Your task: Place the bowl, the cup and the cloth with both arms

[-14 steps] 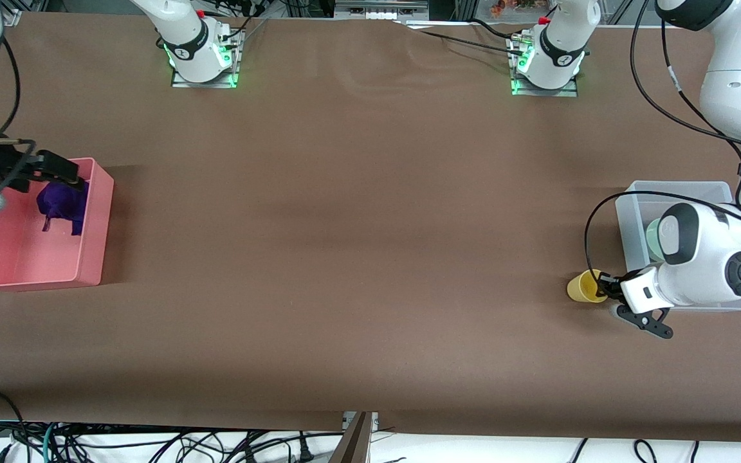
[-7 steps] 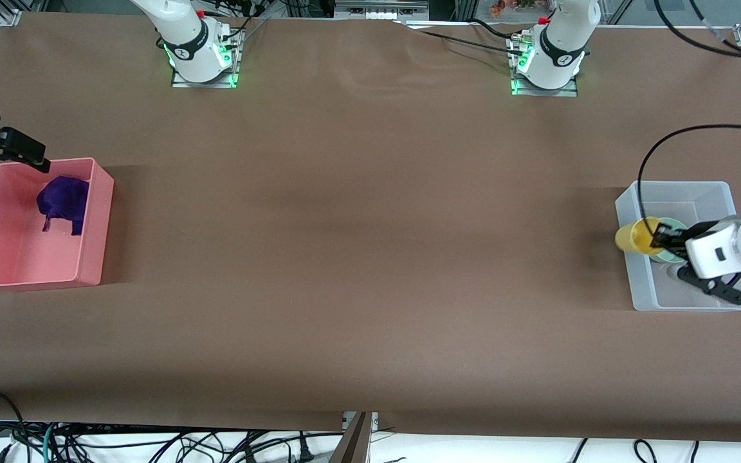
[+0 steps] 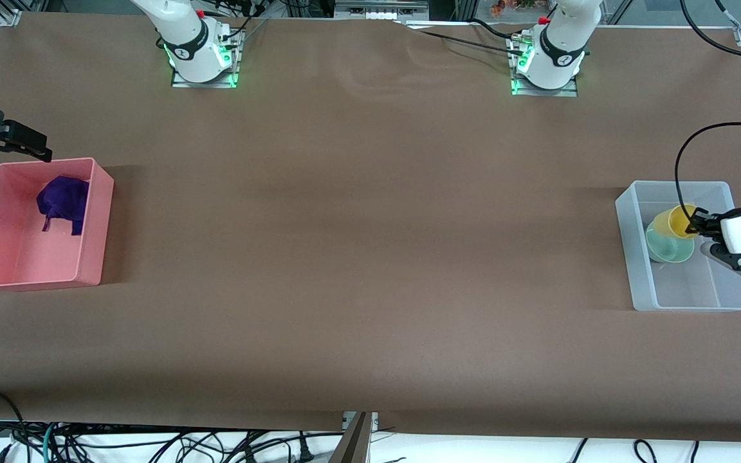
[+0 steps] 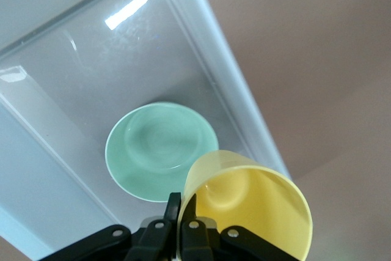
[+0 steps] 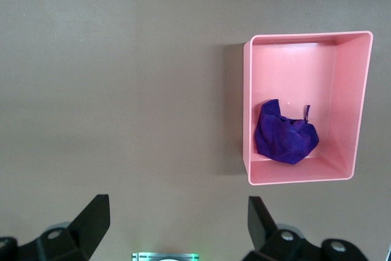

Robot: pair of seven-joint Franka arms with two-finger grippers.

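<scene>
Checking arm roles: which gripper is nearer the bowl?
Left. The left gripper holds the cup just above the bowl in the clear bin; the right gripper is open beside the pink bin.

Pink bin [image 3: 94, 222], clear bin [image 3: 634, 257]

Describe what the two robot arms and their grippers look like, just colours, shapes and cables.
Both arms have glossy white rounded shells with black bands at the joints, on metal base plates lit green. The left arm carries a looping black cable; its wrist block is white, and the left gripper has short black jaws. The right arm looks the same at its base; the right gripper is black with wedge-shaped jaws.
</scene>
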